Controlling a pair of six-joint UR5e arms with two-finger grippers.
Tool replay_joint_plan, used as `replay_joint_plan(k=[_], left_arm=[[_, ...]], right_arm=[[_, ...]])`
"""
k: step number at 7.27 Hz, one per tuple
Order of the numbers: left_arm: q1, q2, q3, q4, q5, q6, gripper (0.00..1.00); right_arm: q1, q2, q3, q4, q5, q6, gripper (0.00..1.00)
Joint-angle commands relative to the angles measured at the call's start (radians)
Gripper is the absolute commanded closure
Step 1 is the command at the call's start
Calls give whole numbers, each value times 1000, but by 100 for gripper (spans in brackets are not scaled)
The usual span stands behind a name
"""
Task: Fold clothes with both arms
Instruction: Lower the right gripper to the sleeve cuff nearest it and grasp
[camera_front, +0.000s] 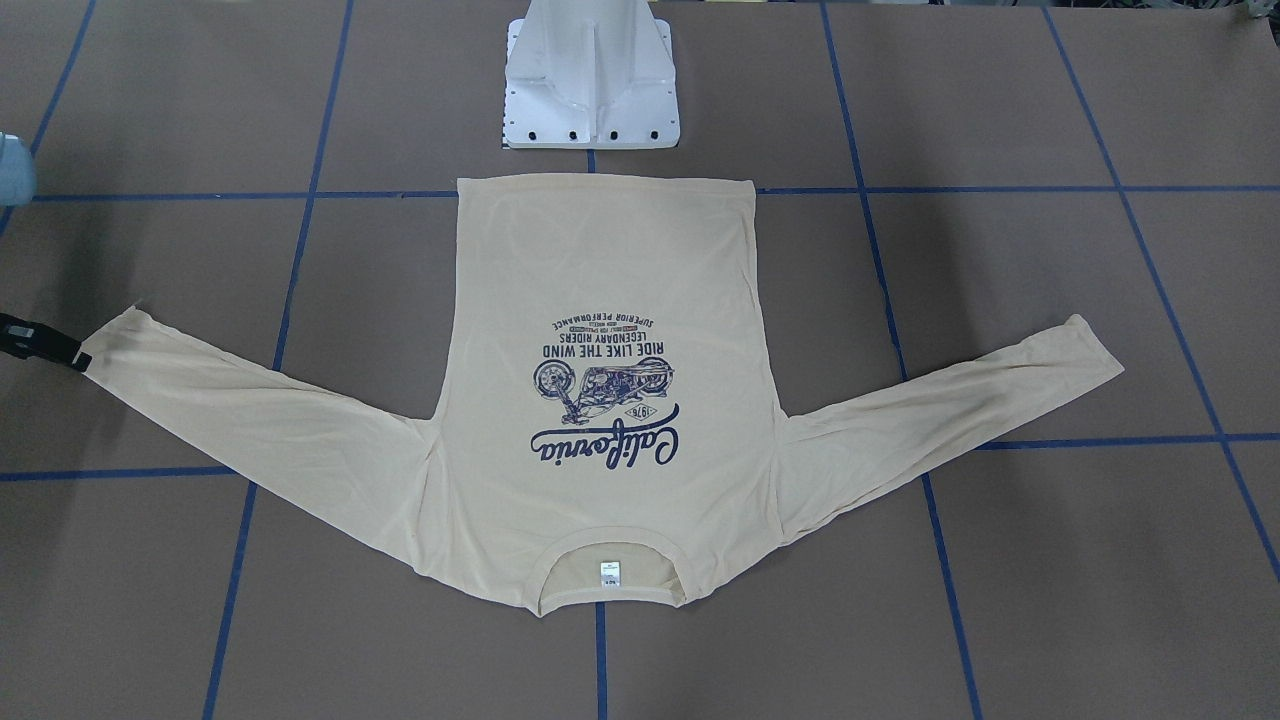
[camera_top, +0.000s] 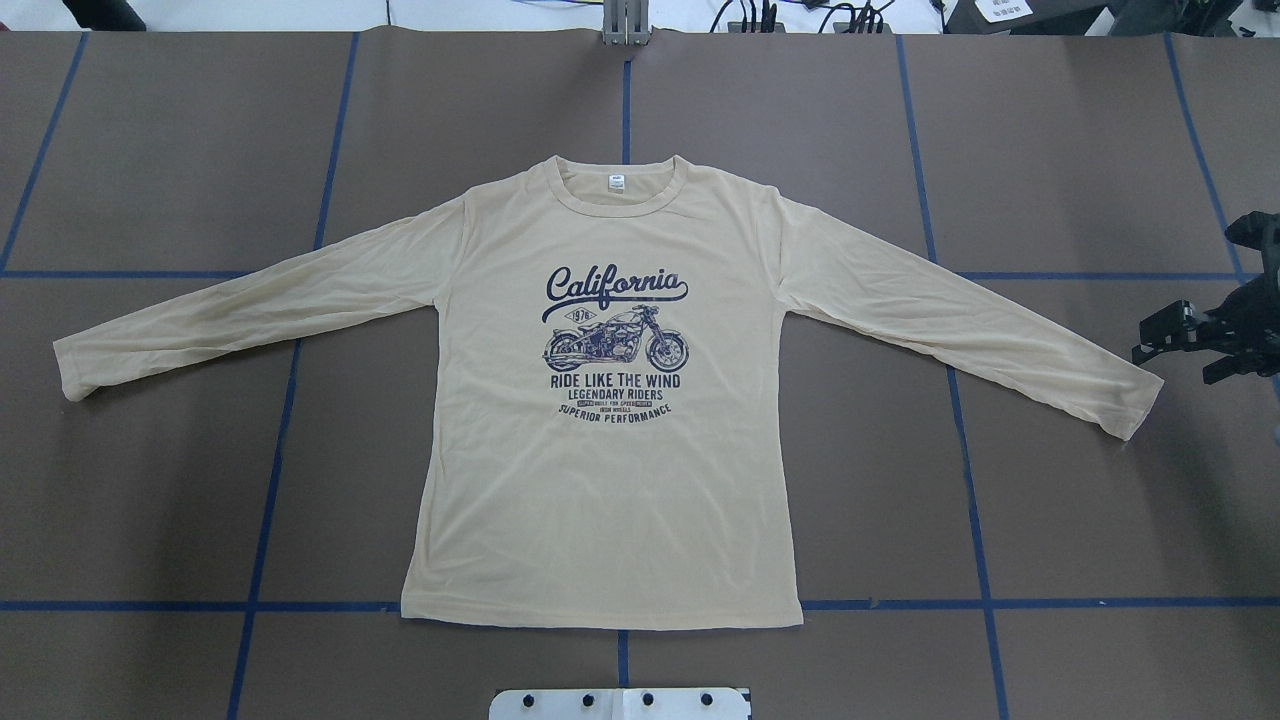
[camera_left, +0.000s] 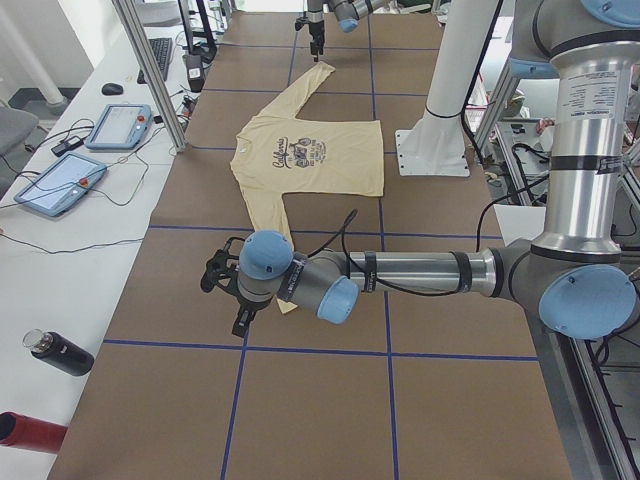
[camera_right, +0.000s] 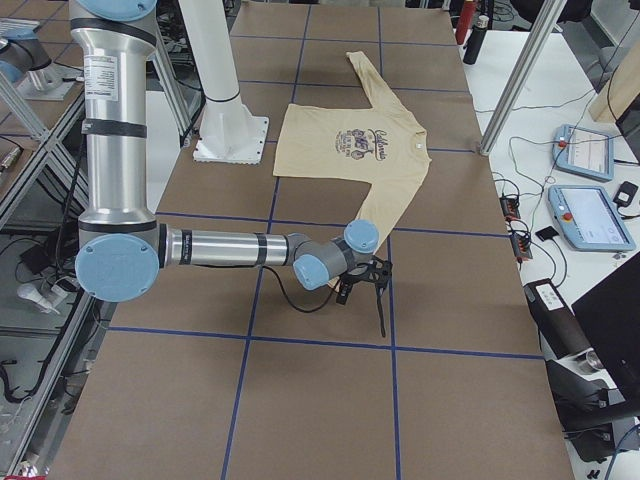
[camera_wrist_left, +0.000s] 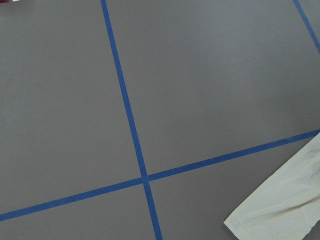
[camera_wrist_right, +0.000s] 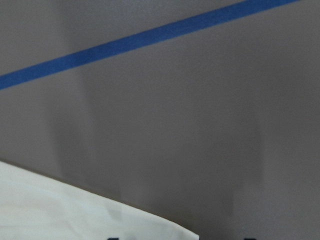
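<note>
Nearest the left-end camera you see the silver-grey left arm with light-blue joint caps, stretched low and level over the brown table marked with blue tape lines. Its black left gripper hangs just beside the cuff of one sleeve. From this side view alone you cannot tell whether its fingers are spread or pressed together. The left wrist camera shows that sleeve cuff lying flat near a crossing of tape lines.

The pale cream-yellow long-sleeved T-shirt lies flat in the middle of the table, print side up, with both sleeves stretched out to the sides. A navy "California" motorcycle print covers the chest, and a small white neck label shows inside the collar. The hem lies near the white pedestal base; the collar points away from it.

At the other sleeve end, the black right gripper of the silver-grey right arm sits low, just beyond the cuff. Its fingers are spread apart and hold nothing. You cannot tell whether a fingertip touches the cloth. The right wrist camera shows a blurred corner of pale cloth below a tape line.
</note>
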Motion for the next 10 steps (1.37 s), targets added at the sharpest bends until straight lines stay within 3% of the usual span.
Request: replay_joint_plan(k=[1,2,6,7,8,9,10], left_arm=[[0,1,0,-12,0,-1,1],[0,-1,0,-12,0,-2,1],[0,-4,-2,-12,0,-4,1],[0,-4,-3,-12,0,-4,1],[0,-4,-3,-12,-1,-5,1],[0,-2,-3,-12,0,-5,1],[0,-4,-3,-12,-1,-5,1]], right_arm=[[-1,7,-29,29,0,39,19],[-3,9,-29,30,2,68,25],[-27,7,-29,32,5,72,26],[-27,7,-31,32,5,73,41],[-26,6,-31,32,5,78,93],[-26,4,-21,32,8,79,100],[-24,1,-14,32,10,84,100]])
